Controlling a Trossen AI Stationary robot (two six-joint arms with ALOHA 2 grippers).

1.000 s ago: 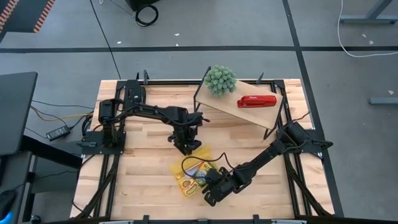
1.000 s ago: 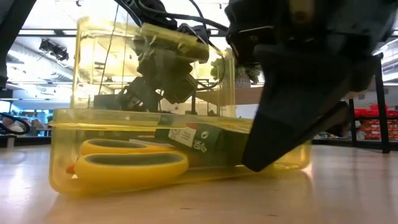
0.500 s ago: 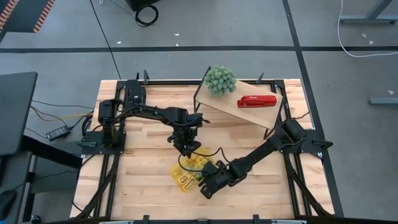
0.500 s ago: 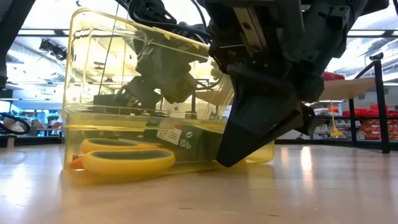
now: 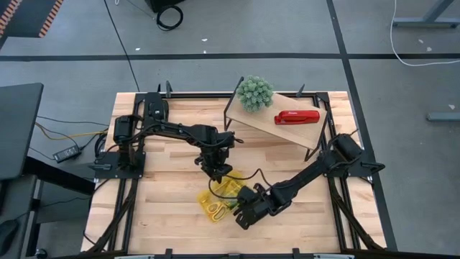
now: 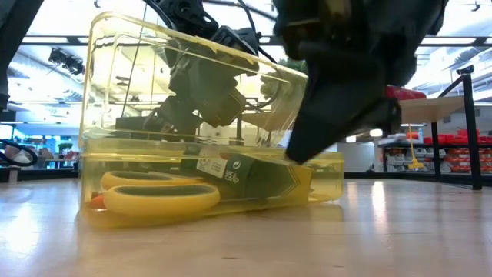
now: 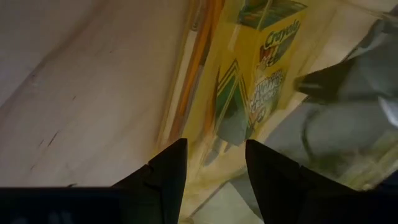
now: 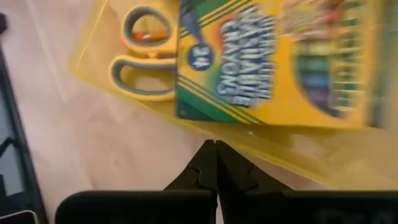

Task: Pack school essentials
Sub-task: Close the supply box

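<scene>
Your crayon box lies inside the clear yellow bin, leaning against the bin's wall, with the yellow-handled scissors flat on the bin floor at its 9 o'clock in the low view. An orange pencil runs along the box's edge, though blur hides its tip. Seen from above, the bin sits a little below the middle of the counter, and both arms cover part of it, so you cannot make out any other contents.

The left gripper hangs at the bin's 12 o'clock edge with its fingers spread apart; whether they pinch the bin's wall is hard to tell. The right gripper sits at the bin's 4 o'clock, its fingers pressed together on nothing, just outside the wall.

At the counter's 1 o'clock a raised shelf carries a red stapler and a green plant.
</scene>
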